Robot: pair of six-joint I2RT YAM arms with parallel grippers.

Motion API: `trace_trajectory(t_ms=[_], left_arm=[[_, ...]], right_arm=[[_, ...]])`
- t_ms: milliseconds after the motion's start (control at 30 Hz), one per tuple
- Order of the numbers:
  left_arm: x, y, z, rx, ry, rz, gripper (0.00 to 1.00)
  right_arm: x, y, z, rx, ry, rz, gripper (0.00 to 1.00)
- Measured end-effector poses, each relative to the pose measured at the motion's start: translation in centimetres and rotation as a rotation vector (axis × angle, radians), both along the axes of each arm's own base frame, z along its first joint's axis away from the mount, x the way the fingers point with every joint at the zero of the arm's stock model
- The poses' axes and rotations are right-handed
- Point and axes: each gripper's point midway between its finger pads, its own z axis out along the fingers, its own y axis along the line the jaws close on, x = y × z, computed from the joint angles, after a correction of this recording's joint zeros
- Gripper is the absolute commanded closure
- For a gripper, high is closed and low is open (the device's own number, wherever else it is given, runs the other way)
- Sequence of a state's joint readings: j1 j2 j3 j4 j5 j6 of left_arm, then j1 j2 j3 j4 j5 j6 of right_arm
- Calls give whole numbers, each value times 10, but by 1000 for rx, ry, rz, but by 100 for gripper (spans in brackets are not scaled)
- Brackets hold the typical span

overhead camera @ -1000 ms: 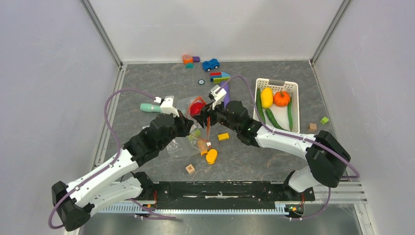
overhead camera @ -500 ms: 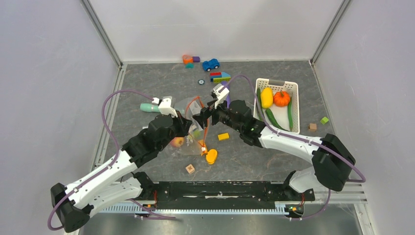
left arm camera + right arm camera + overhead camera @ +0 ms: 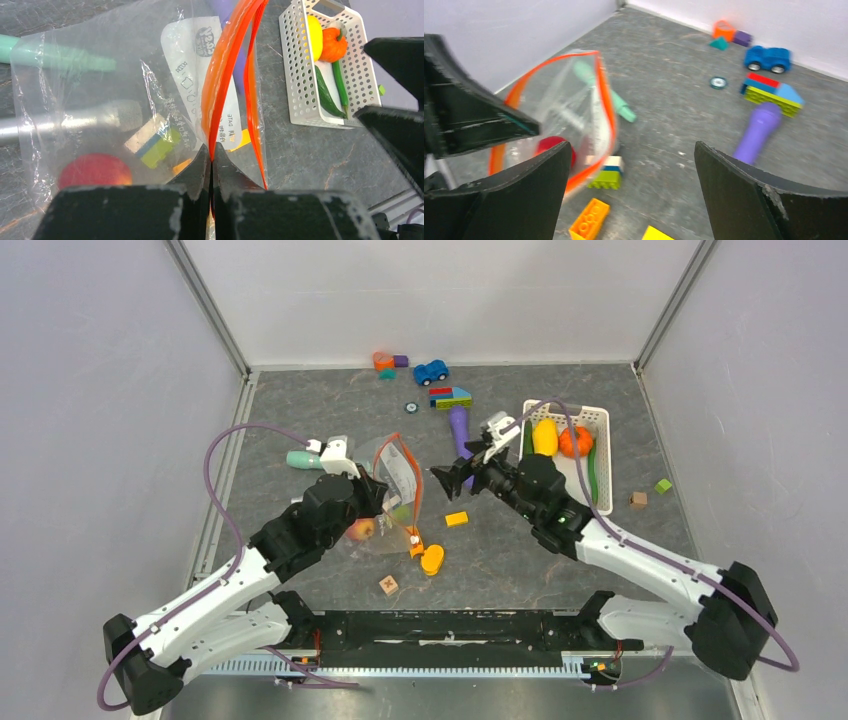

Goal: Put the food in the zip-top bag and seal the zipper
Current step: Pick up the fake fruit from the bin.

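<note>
One clear zip-top bag [image 3: 100,75] near middle of bench [image 3: 500,560], mouth gaping, pinched by its orange-red zipper [image 3: 227,70] between closed fingers of left hand [image 3: 212,170]. Inside: red fruit [image 3: 95,172]. At 3 o'clock from bag, just apart: right hand [image 3: 445,477], fingers spread wide, holding nothing. Beyond, between 2 and 3 o'clock: white basket [image 3: 290,60] with yellow squash [image 3: 314,37], orange pumpkin [image 3: 334,44], green cucumbers [image 3: 327,95].

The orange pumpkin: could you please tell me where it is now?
In the top view, the orange pumpkin sits in the white basket on the right side, just right of the yellow squash.
</note>
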State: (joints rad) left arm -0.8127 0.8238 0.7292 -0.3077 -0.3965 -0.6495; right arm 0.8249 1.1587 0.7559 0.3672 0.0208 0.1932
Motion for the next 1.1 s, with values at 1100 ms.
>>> trace_trajectory(t_ms=[1100], left_arm=[[3,2,-4,18,6,18,98]], right_arm=[[138,-246,-146,-241,470,-922,2]])
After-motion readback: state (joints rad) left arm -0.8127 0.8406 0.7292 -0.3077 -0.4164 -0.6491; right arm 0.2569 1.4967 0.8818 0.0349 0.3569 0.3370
